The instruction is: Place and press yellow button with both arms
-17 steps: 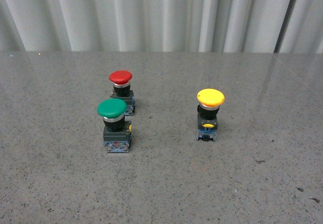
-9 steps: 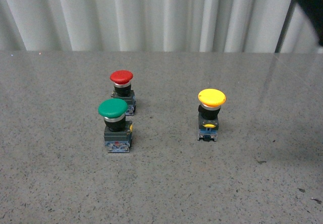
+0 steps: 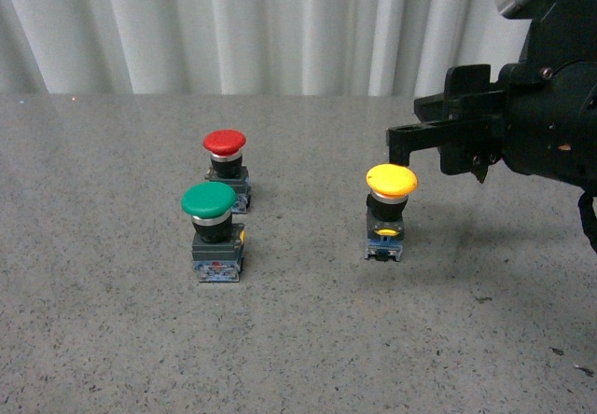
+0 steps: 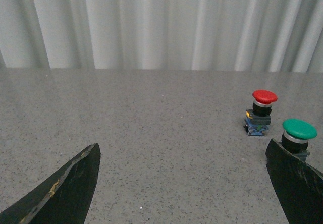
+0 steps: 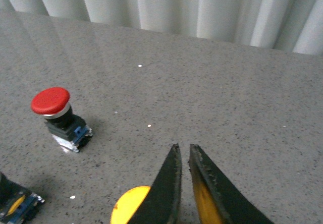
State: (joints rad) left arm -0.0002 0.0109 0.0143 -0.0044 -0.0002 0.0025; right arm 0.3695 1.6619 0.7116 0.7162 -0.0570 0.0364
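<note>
The yellow button [image 3: 391, 181] stands upright on the grey table [image 3: 298, 339], right of centre, with a yellow tab on its base. My right arm reaches in from the right, and its gripper [image 3: 394, 141] hangs shut just above and slightly behind the yellow cap, apart from it. In the right wrist view the shut fingertips [image 5: 184, 147] point past the yellow cap [image 5: 128, 206], which lies partly under one finger. My left gripper [image 4: 181, 146] is wide open over bare table with nothing between its fingers; the yellow button is out of that view.
A green-capped button [image 3: 208, 200] and a red-capped button [image 3: 225, 142] stand left of centre, close together. In the left wrist view the red one [image 4: 264, 97] is whole; the green one [image 4: 299, 129] is partly behind a finger. A white curtain [image 3: 233, 22] backs the table.
My right arm has come in from the upper right; its shut gripper now hangs over the yellow button. The three buttons have not moved.
</note>
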